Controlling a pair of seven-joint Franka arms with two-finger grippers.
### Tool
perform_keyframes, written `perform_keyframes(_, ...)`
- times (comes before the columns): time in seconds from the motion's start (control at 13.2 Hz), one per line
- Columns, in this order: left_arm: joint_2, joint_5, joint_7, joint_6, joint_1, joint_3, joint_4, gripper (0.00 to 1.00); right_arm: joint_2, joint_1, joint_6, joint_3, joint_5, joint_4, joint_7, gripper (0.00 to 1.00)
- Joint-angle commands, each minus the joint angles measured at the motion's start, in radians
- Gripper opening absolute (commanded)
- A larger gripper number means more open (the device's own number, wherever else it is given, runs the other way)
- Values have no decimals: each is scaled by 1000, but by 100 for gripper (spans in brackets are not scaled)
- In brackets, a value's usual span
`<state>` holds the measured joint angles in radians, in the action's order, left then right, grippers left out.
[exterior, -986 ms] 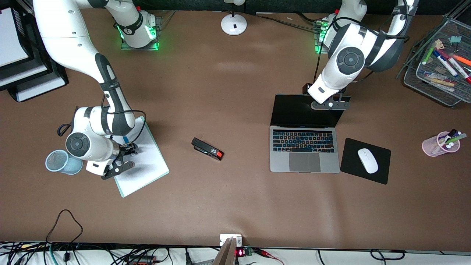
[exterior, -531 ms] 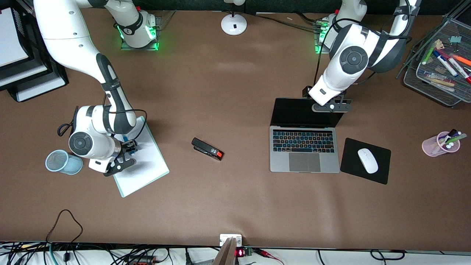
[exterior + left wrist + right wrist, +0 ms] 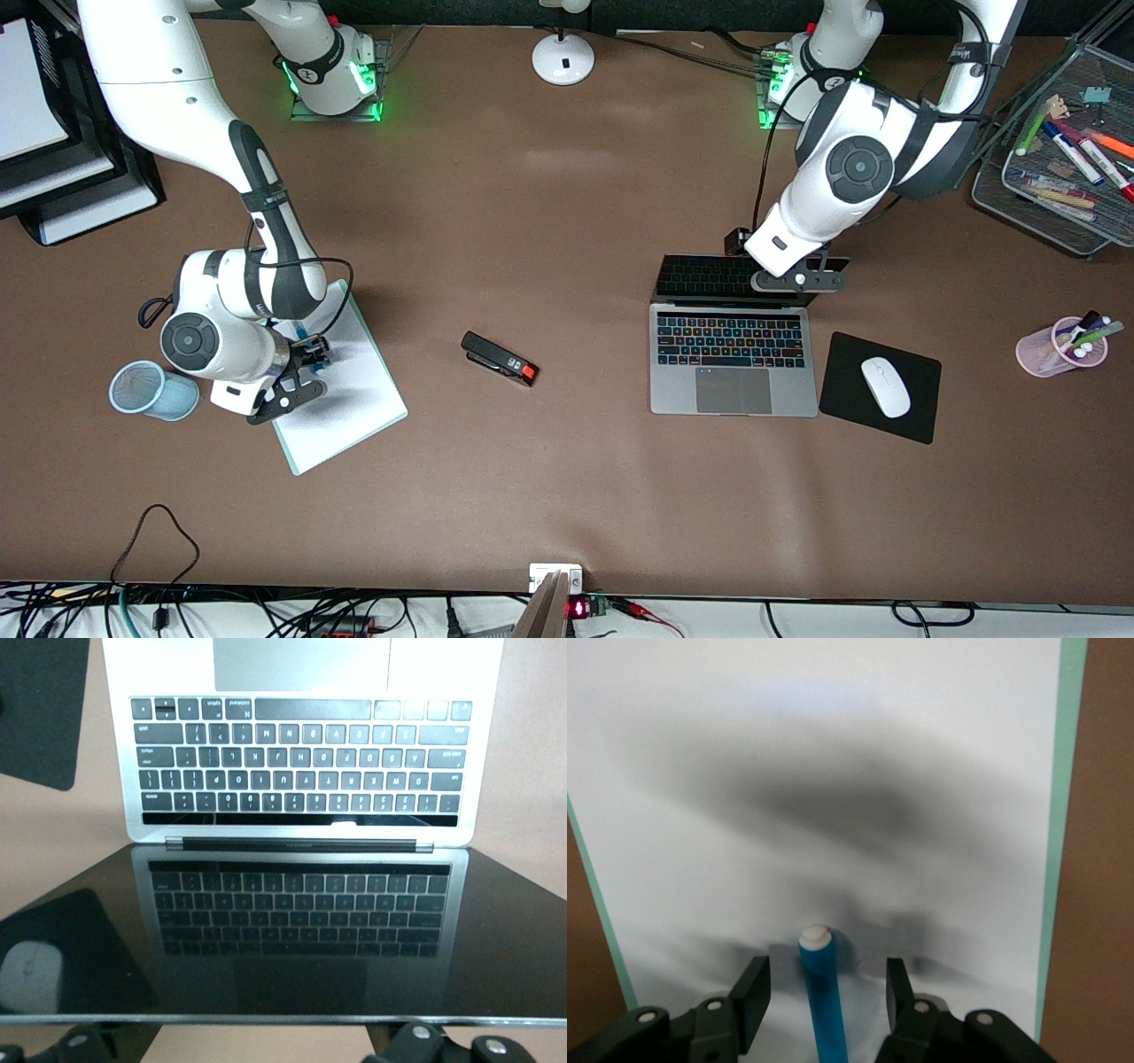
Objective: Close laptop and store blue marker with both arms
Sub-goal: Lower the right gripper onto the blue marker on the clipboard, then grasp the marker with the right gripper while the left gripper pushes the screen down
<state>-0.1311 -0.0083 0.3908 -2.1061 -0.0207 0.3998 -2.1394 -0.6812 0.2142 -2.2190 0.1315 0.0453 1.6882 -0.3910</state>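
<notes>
The silver-grey laptop [image 3: 733,372] sits open toward the left arm's end of the table, its black screen [image 3: 301,930] still leaning back from the keys and mirroring them. My left gripper [image 3: 796,279] rests at the lid's top edge. The blue marker [image 3: 822,992] with its white end cap lies on a white pad [image 3: 345,390] toward the right arm's end. My right gripper [image 3: 827,973] is low over the pad, open, with one finger on each side of the marker and a gap between each finger and it.
A blue mesh cup [image 3: 142,390] stands beside the right gripper. A black stapler [image 3: 500,359] lies mid-table. A white mouse [image 3: 886,387] rests on a black mouse pad [image 3: 917,416] beside the laptop. A pink cup [image 3: 1059,347] and wire tray [image 3: 1054,204] hold mixed markers.
The left gripper has moved toward the keyboard with the lid's top edge, and the lid has tipped further down. The right gripper has stayed over the marker with only a small shift.
</notes>
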Motion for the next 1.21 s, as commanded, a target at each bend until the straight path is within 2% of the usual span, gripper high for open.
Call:
perform_keyframes(0.0,-45,4,10,-3,-22,2,64,100,19,4,1,2,18,28,-5,57)
perform_keyframes(0.53,-114,4,3,-5,-34,1,138,100,15,4,1,3,18,28,-6,46)
perform_keyframes(0.83,-149,10,0,-29,-44,1,165,100,9,2,-5,3,18,28,-9,44)
perform_keyframes(1.14,-191,14,6,-66,-45,-1,184,100,9,2,-5,2,18,25,-12,29)
